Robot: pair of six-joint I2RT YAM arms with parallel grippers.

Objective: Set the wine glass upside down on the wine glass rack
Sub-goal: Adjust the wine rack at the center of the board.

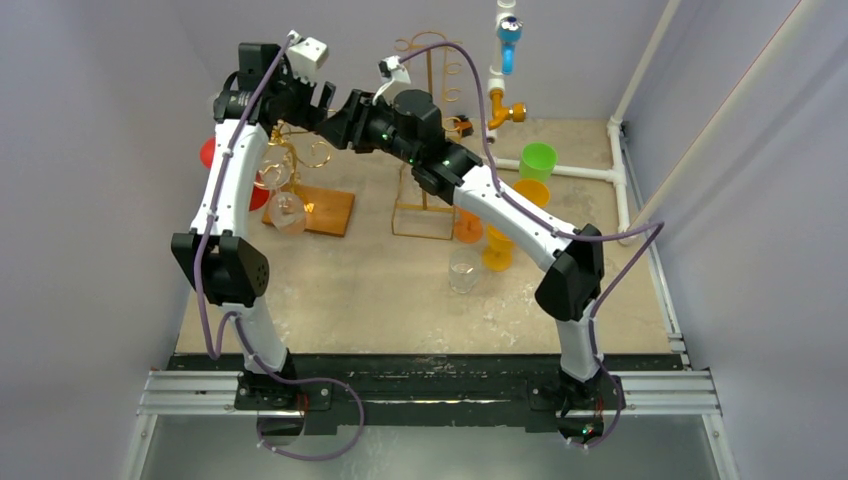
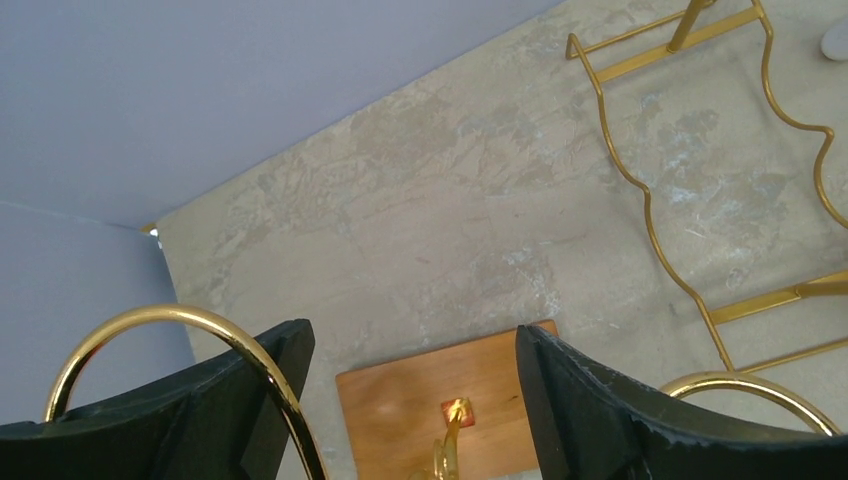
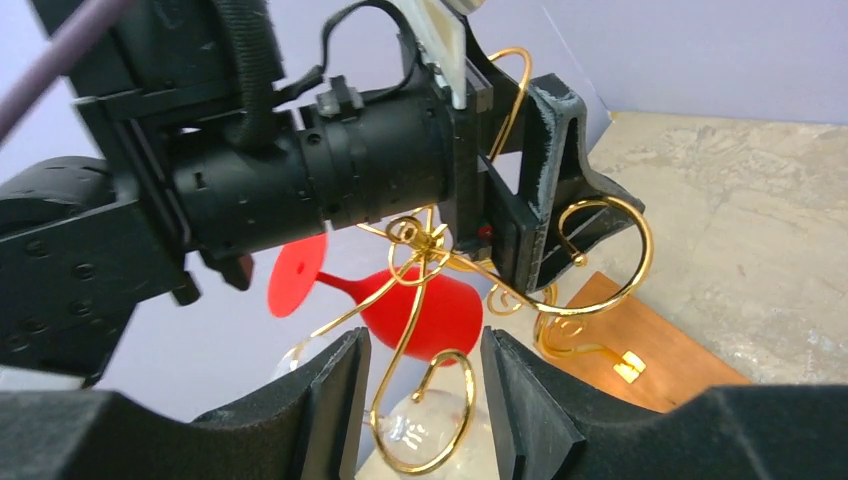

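Observation:
The gold wine glass rack (image 1: 292, 158) stands on a wooden base (image 1: 325, 210) at the back left. A red wine glass (image 1: 208, 153) and a clear wine glass (image 1: 287, 212) hang from it. My left gripper (image 2: 415, 345) is open and empty above the base (image 2: 400, 410), with a gold hook (image 2: 200, 320) crossing its left finger. My right gripper (image 3: 425, 350) is open, with a gold hook loop (image 3: 455, 362) between its jaws. The clear glass (image 3: 420, 425) is just beyond that loop and the red glass (image 3: 430, 310) is behind it. Another clear glass (image 1: 462, 270) stands upright mid-table.
A second gold wire rack (image 1: 425, 200) stands right of the wooden base and shows in the left wrist view (image 2: 650, 200). Orange glasses (image 1: 495, 250), a yellow cup (image 1: 532, 192), a green cup (image 1: 537, 160) and white piping (image 1: 580, 173) are at the back right.

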